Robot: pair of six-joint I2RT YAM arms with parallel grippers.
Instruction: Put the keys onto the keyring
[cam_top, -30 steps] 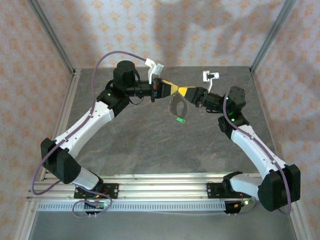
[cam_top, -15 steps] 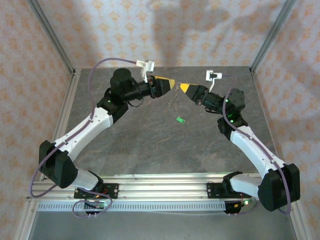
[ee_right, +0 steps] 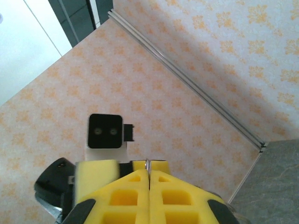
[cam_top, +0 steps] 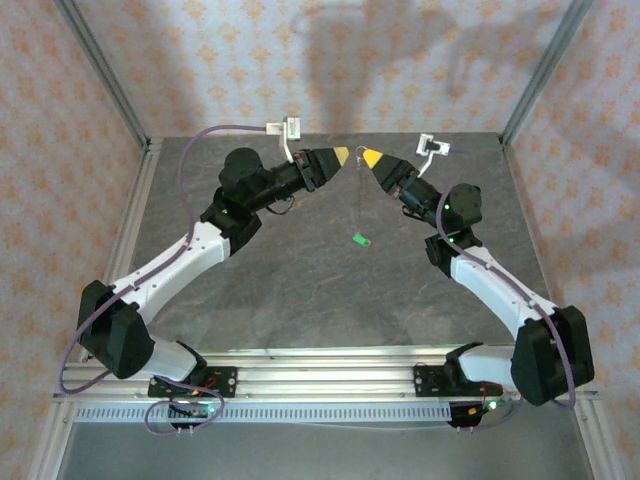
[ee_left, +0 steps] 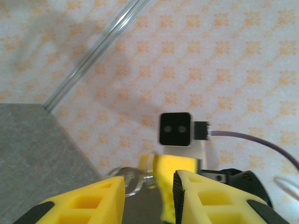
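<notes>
High above the back of the table my two grippers meet tip to tip. My right gripper (cam_top: 368, 157) (ee_right: 148, 170) is shut on the keyring, whose thin metal edge (ee_right: 148, 163) shows between its fingertips. From the left wrist the keyring (ee_left: 125, 179) is a silvery loop beside the right gripper's yellow fingers (ee_left: 175, 170). My left gripper (cam_top: 345, 155) (ee_left: 148, 183) is open, its jaws apart with nothing between them and the loop just beyond its tips. A thin strand (cam_top: 357, 200) hangs from the grippers down to a small green tag (cam_top: 361, 240). I cannot make out the keys on it.
The grey table (cam_top: 300, 280) is walled by patterned panels with metal corner posts (cam_top: 105, 80). The aluminium rail (cam_top: 320, 380) with both arm bases runs along the near edge. Each wrist view faces the other arm's camera: (ee_left: 175, 129), (ee_right: 105, 131).
Both grippers have risen and moved toward the back wall. The left gripper, shut a second ago, has opened. The green tag has stayed in about the same place.
</notes>
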